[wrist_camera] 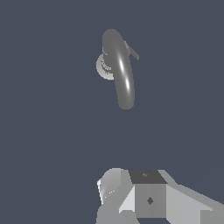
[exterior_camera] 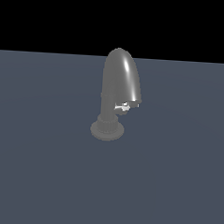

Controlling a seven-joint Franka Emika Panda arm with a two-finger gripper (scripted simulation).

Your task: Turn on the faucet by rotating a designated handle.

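Observation:
The dull grey faucet [exterior_camera: 116,93] stands upright on the flat grey floor, its thick arched spout curving toward the exterior view's right. The tiny silvery-white cross-shaped handle [exterior_camera: 125,106] sticks out of the column under the spout tip. The wrist view looks down on the faucet [wrist_camera: 120,70] from well above, and the handle [wrist_camera: 133,52] shows as a thin grey piece beside the spout. Only grey blocky parts of my gripper [wrist_camera: 146,197] show at the edge of the wrist view, far from the faucet. Its fingertips are not clear. The gripper is out of the exterior view.
The flat blue-grey floor [exterior_camera: 44,175] spreads around the faucet, with a black background behind it. No other objects show.

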